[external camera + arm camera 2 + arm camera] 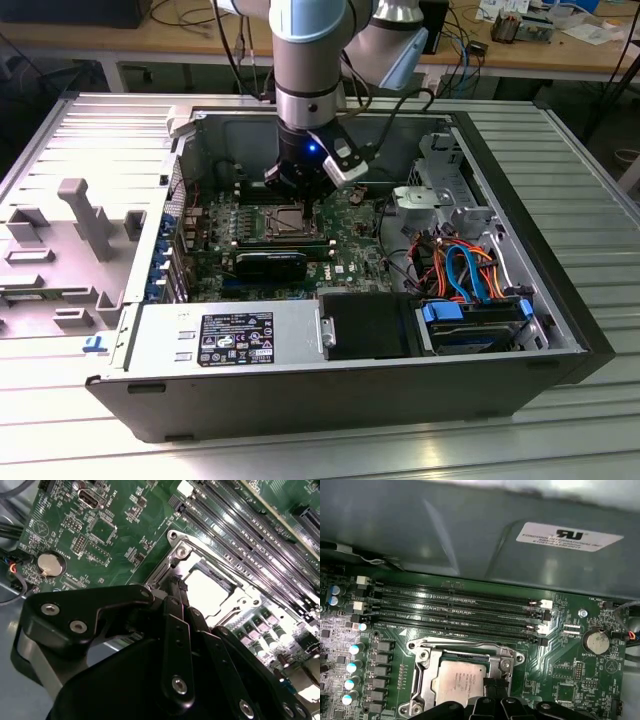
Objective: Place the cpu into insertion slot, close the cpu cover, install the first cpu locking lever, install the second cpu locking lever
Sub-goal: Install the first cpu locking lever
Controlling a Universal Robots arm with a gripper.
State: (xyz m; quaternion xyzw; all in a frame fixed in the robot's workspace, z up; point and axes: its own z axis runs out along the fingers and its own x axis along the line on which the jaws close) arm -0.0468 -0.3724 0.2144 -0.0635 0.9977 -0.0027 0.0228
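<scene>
Cpu (456, 686) is seen seated in the insertion slot (422, 677) with the cpu cover (506, 664) lowered around it, beside the memory slots (455, 612), while the pincer (176, 587), apparently clenched and grasping nothing, is poised just over the cover's edge.

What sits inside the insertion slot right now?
The cpu lies in the insertion slot, its grey metal top showing through the cpu cover frame. The gripper hides its near edge; the contacts beneath are covered.
</scene>
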